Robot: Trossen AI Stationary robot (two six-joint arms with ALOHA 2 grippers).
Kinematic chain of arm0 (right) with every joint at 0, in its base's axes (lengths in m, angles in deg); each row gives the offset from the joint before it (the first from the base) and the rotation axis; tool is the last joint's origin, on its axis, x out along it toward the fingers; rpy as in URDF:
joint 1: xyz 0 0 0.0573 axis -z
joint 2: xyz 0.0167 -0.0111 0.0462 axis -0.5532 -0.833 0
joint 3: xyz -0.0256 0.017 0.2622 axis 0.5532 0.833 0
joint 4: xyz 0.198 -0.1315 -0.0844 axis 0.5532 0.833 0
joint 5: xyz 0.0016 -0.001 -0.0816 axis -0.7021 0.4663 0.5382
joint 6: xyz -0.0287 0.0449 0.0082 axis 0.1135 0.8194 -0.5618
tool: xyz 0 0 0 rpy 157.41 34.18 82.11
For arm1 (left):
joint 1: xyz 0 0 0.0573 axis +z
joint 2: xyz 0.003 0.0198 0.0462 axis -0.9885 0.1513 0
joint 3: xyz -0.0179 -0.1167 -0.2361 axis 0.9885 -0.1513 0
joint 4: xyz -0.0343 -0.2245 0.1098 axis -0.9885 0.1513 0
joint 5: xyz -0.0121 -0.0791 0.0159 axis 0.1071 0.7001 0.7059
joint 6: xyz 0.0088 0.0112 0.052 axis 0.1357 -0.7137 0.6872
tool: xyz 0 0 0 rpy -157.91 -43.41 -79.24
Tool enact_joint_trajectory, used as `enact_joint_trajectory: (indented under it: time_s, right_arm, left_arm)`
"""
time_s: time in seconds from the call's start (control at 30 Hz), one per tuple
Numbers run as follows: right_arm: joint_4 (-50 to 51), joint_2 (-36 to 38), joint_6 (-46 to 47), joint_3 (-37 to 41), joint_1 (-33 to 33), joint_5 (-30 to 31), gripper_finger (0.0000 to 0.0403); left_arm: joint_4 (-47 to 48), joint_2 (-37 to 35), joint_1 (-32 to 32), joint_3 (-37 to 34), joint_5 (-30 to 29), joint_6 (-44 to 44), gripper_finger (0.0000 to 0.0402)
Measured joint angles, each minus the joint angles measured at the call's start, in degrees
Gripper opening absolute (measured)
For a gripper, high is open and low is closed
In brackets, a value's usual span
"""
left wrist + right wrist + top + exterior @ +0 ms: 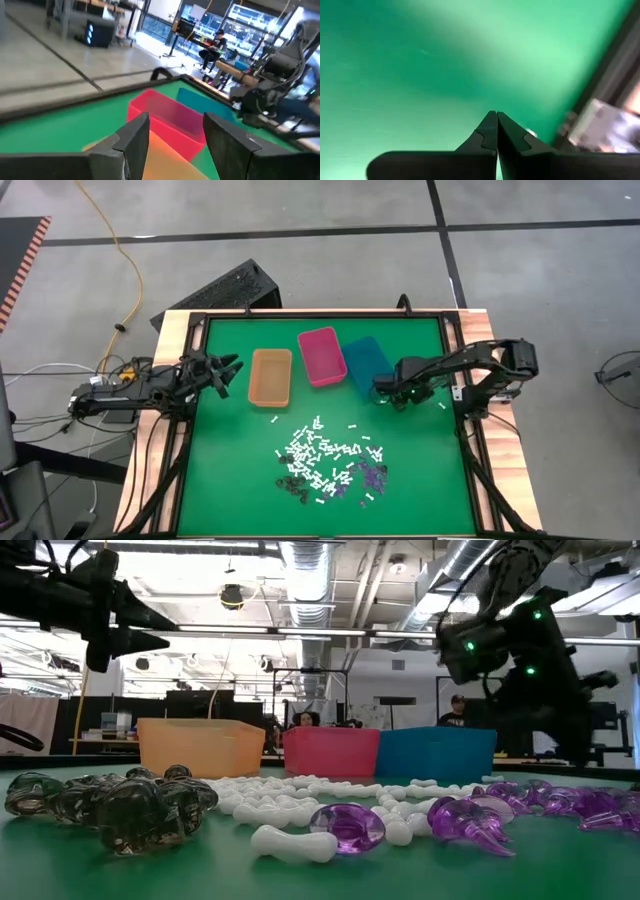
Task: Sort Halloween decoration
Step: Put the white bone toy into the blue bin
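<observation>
Green table (230,470) holds orange bin (270,376), pink bin (322,355) and teal bin (366,361) in a row. Left gripper (232,367) hovers part open beside orange bin; right gripper (383,392) sits pinched closed, empty, near teal bin. Halloween decoration (325,460) lies scattered below the bins.

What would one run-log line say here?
left gripper: open, beside orange bin | right gripper: shut, empty, near teal bin | decorations: unsorted

You have three bins: orange (270,376), pink (323,355), teal (367,360); two arms; dozens of pieces (325,460).
</observation>
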Motion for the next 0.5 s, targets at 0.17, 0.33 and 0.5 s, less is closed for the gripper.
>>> enact_joint_trajectory:
  time_s: [0.17,0.33,0.5]
  right_arm:
    - [-5.56,3.98,-2.11,-0.02,-0.66,0.50,0.0025]
    - [-6.32,8.51,-0.38,-0.02,-1.75,0.61,0.0026]
    - [6.49,8.48,2.52,0.00,-0.46,-1.14,0.0020]
  left_arm:
    - [-0.27,-0.01,0.00,0.00,0.94,-6.25,0.0177]
    - [1.67,-0.02,0.00,0.00,0.95,-6.39,0.0177]
    - [2.75,-0.02,0.02,0.00,-0.95,-1.50,0.0177]
